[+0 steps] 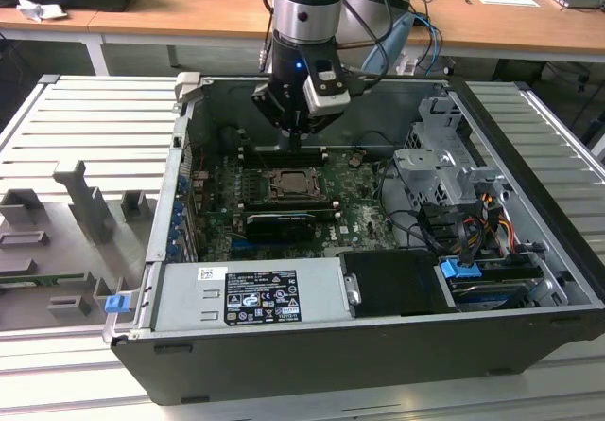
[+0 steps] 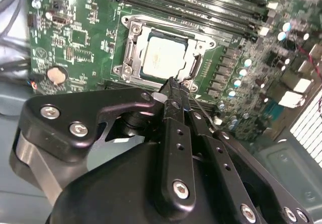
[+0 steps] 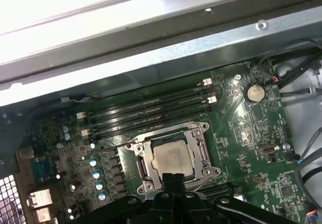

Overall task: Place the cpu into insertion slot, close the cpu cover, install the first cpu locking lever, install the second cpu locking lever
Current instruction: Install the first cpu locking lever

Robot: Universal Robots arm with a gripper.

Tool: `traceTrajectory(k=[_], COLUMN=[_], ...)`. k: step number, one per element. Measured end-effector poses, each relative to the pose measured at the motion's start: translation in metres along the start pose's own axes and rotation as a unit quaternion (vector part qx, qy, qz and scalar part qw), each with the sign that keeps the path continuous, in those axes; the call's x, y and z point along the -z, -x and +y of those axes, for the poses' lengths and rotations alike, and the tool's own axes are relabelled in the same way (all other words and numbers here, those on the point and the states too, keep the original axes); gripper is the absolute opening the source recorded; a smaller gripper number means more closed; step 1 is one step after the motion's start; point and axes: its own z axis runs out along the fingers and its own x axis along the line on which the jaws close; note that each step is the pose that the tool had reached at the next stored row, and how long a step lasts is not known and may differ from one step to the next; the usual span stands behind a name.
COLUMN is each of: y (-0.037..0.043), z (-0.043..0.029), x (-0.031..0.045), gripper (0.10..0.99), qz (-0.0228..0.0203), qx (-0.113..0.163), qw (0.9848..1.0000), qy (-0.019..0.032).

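The cpu (image 2: 163,55) (image 3: 172,157) lies flat in the insertion slot (image 1: 291,186) on the green board, its dull silver top showing. The cpu cover (image 2: 132,35) (image 3: 197,133) lies down around it as a silver frame. In both wrist views my gripper (image 2: 173,85) (image 3: 171,176) is shut, its black fingertips pressed together at the socket's edge just beside the cpu. A thin wire lever (image 3: 113,146) sticks out sideways from the socket. In the exterior view the gripper (image 1: 295,142) hangs just above the socket.
Long black memory slots (image 3: 151,105) run beside the socket towards the case wall (image 1: 378,109). A black card (image 1: 279,222), the power supply (image 1: 250,293), a drive cage (image 1: 440,170) and cables (image 1: 473,227) crowd the open case. A coin battery (image 3: 254,91) sits on the board.
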Motion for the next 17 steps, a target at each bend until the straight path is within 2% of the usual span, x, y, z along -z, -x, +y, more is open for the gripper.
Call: traceTrajectory(k=[3, 9, 11, 17], y=[0.0000, 0.0000, 0.0001, 0.0000], z=[0.0000, 0.0000, 0.0000, -0.0001], x=[0.0000, -0.0001, -0.0002, -0.0001], gripper=[0.106, 0.106, 0.106, 0.106], qz=[0.0003, -0.0011, -0.0020, -0.0022], qx=[0.031, 0.076, 0.092, 0.140], qw=[0.9995, 0.9971, 0.9957, 0.9902], qy=[-0.0005, -0.0007, -0.0007, -0.0013])
